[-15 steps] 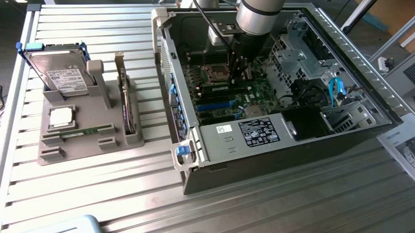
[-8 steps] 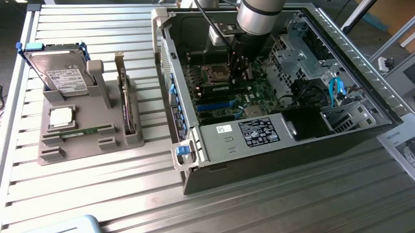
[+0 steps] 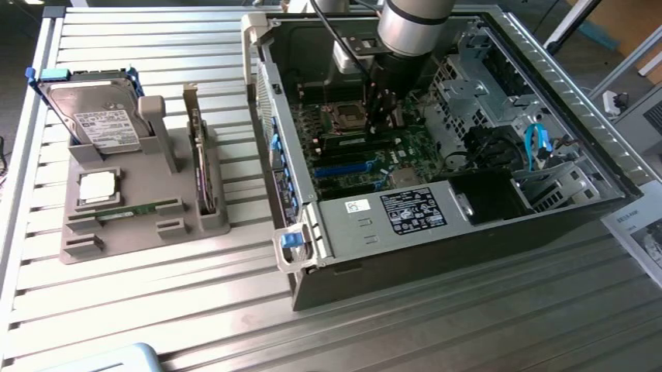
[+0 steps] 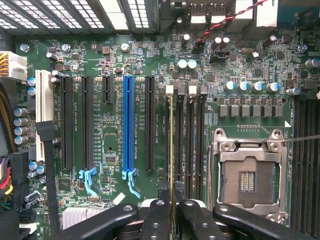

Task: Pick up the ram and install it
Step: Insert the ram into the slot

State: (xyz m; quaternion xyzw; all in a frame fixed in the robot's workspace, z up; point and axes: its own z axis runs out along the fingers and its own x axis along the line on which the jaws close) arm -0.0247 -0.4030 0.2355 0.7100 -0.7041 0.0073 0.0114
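The gripper (image 4: pixel 176 219) is clamping its fingers on the ram (image 4: pixel 172 150), holding it edge-up over the motherboard (image 4: pixel 110 150). Its long axis is running along the DIMM slot (image 4: pixel 167 125) farthest from the CPU socket (image 4: pixel 248 175).

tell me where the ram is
In the wrist view, the narrow green ram stick sits edge-on in the pincer, over black memory slots beside the silver processor socket.
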